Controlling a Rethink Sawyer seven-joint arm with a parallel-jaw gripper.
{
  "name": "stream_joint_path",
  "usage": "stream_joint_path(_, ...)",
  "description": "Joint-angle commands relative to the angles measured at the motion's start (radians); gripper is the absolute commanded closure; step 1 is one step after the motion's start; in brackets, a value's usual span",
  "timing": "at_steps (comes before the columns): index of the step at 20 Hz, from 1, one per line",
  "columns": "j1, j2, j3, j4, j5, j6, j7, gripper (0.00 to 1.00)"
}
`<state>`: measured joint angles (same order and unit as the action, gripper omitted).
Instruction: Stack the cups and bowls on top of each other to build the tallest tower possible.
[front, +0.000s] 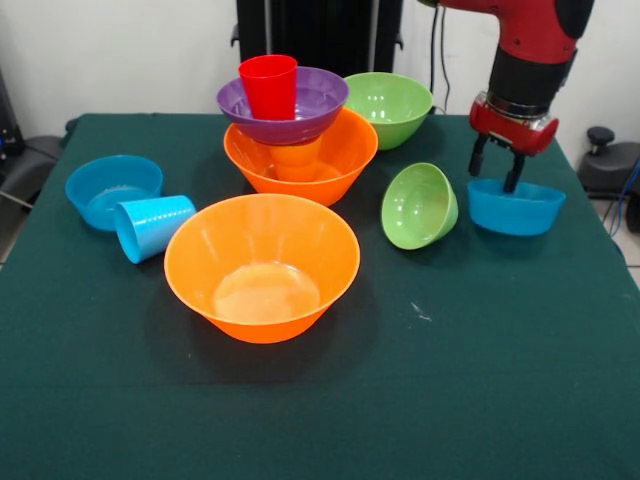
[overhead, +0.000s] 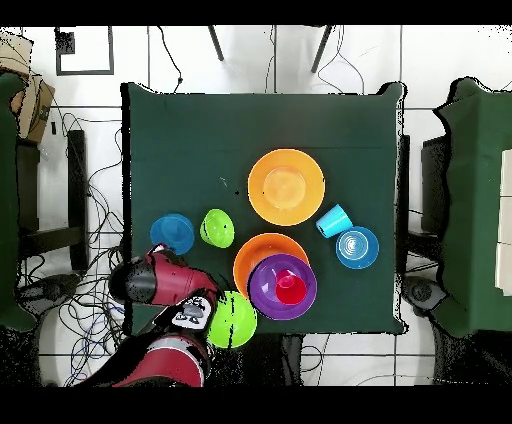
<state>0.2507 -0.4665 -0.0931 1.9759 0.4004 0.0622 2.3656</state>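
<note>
While straddling small blue bowl (front: 515, 207) rim, tool (front: 497, 168) fully open.

- I see the tower (front: 290, 130) at the back, a bowl (front: 262, 265) before it
- Tipped cup (front: 152, 226) lies left, touching another bowl (front: 108, 188)
- Gripper (front: 497, 166) hangs over the rightmost bowl (front: 515, 208)

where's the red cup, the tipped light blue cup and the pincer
red cup (front: 269, 88), front view, on its side wall
light blue cup (front: 155, 226), front view, on its side wall
pincer (front: 496, 168), front view, midway between its tips
</note>
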Motion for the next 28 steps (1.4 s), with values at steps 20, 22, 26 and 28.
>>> stream_joint_path(20, 0.008, -0.027, 0.021, -0.154, 0.039, 0.077, 0.122, 0.0)
stream_joint_path(22, -0.004, -0.03, 0.036, -0.146, 0.033, 0.059, 0.122, 1.0)
stream_joint_path(26, 0.044, -0.036, -0.022, -0.156, 0.051, 0.088, 0.142, 1.0)
stream_joint_path(28, 0.045, -0.044, -0.021, -0.15, 0.055, 0.096, 0.149, 1.0)
